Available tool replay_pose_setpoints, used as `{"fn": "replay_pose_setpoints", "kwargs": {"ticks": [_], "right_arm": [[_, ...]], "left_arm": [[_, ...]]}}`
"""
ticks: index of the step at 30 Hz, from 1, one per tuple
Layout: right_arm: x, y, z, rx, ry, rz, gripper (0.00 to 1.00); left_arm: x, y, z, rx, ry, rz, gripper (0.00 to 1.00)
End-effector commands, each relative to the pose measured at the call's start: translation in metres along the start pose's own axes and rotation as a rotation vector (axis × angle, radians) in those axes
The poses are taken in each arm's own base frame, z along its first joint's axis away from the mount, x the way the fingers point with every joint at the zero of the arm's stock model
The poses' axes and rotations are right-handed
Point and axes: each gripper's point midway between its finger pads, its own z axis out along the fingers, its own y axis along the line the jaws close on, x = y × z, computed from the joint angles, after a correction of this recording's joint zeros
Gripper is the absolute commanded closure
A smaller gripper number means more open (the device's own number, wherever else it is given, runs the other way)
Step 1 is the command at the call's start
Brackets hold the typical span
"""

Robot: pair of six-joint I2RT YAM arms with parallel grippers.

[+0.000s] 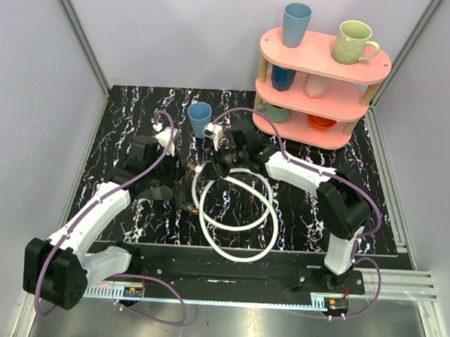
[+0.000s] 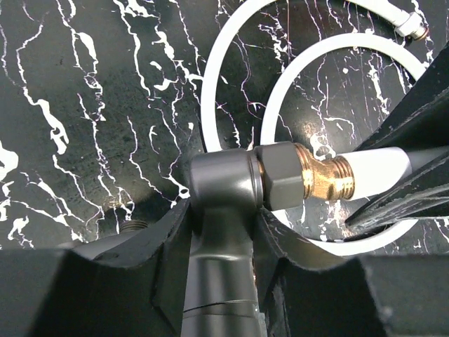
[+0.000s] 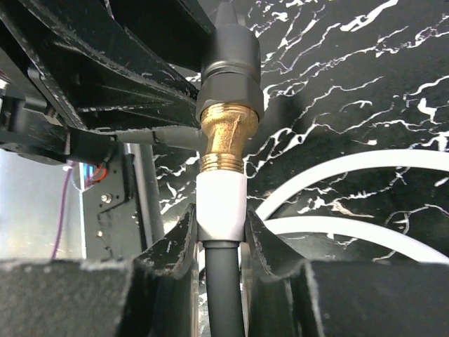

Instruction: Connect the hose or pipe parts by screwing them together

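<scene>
My left gripper (image 2: 224, 210) is shut on a grey pipe part (image 2: 221, 182). A grey nut (image 2: 284, 175) and a brass threaded fitting (image 2: 324, 179) join that part to a white sleeve (image 2: 379, 168). My right gripper (image 3: 221, 225) is shut on this white sleeve (image 3: 221, 200), with the brass fitting (image 3: 223, 137) and grey nut (image 3: 230, 81) straight beyond its fingertips. In the top view both grippers meet at mid-table, left (image 1: 181, 170) and right (image 1: 210, 166). The white hose (image 1: 236, 252) curls in two loops on the mat in front of them. A loose brass end (image 1: 195, 209) lies by the loops.
A blue cup (image 1: 200, 118) stands on the black marbled mat (image 1: 121, 133) just behind the grippers. A pink three-tier shelf (image 1: 321, 68) with cups fills the back right. Purple cables (image 1: 247, 113) arch over both arms. A silver hose end (image 2: 410, 24) rests on the mat.
</scene>
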Motion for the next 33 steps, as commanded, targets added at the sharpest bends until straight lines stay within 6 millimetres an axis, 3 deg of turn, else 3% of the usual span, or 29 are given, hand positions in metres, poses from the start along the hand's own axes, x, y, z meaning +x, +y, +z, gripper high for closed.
{"fn": "replay_pose_setpoints", "kwargs": {"ticks": [1, 3, 4, 5, 7, 9, 10, 17, 18, 21, 25, 26, 29, 31, 32, 33], "right_arm": [[-0.029, 0.016, 0.003, -0.024, -0.097, 0.006, 0.76], [-0.035, 0.016, -0.007, 0.025, -0.124, -0.09, 0.5], [-0.029, 0.006, -0.011, 0.092, -0.126, -0.115, 0.43], [-0.04, 0.01, -0.023, 0.127, -0.155, -0.202, 0.32], [-0.036, -0.003, -0.034, 0.261, -0.161, -0.317, 0.21], [-0.049, 0.003, -0.052, 0.336, -0.189, -0.505, 0.0], [-0.045, -0.009, -0.059, 0.433, -0.189, -0.555, 0.0], [-0.037, 0.01, -0.071, 0.635, -0.096, -1.183, 0.0], [-0.033, 0.018, -0.066, 0.629, -0.089, -1.236, 0.0], [-0.027, 0.014, -0.061, 0.659, -0.029, -1.32, 0.0], [-0.026, 0.009, -0.054, 0.721, 0.023, -1.405, 0.1], [-0.024, 0.006, -0.049, 0.723, 0.051, -1.43, 0.21], [-0.022, 0.006, -0.04, 0.724, 0.093, -1.466, 0.3], [-0.025, 0.004, -0.038, 0.745, 0.114, -1.48, 0.49], [-0.017, 0.0, -0.032, 0.734, 0.154, -1.475, 0.61], [-0.016, -0.003, -0.03, 0.737, 0.17, -1.463, 0.83]], "left_arm": [[-0.074, -0.058, -0.024, 0.238, -0.273, 0.079, 1.0], [-0.07, -0.056, -0.021, 0.23, -0.238, 0.074, 1.0], [-0.07, -0.056, -0.019, 0.229, -0.229, 0.072, 1.0], [-0.07, -0.055, -0.019, 0.223, -0.218, 0.066, 1.0], [-0.067, -0.055, -0.016, 0.225, -0.19, 0.059, 1.0], [-0.065, -0.056, -0.013, 0.231, -0.166, 0.048, 1.0], [-0.064, -0.056, -0.012, 0.233, -0.158, 0.044, 1.0], [-0.054, -0.061, -0.006, 0.272, -0.083, 0.024, 1.0], [-0.052, -0.061, -0.005, 0.276, -0.072, 0.021, 1.0], [-0.05, -0.063, -0.004, 0.291, -0.055, 0.015, 1.0], [-0.049, -0.066, -0.004, 0.317, -0.046, 0.013, 1.0], [-0.049, -0.067, -0.004, 0.321, -0.044, 0.013, 1.0], [-0.049, -0.07, -0.004, 0.341, -0.039, 0.012, 1.0], [-0.048, -0.071, -0.004, 0.348, -0.033, 0.009, 1.0], [-0.047, -0.071, -0.004, 0.349, -0.031, 0.01, 1.0], [-0.047, -0.071, -0.004, 0.348, -0.032, 0.009, 1.0]]}}
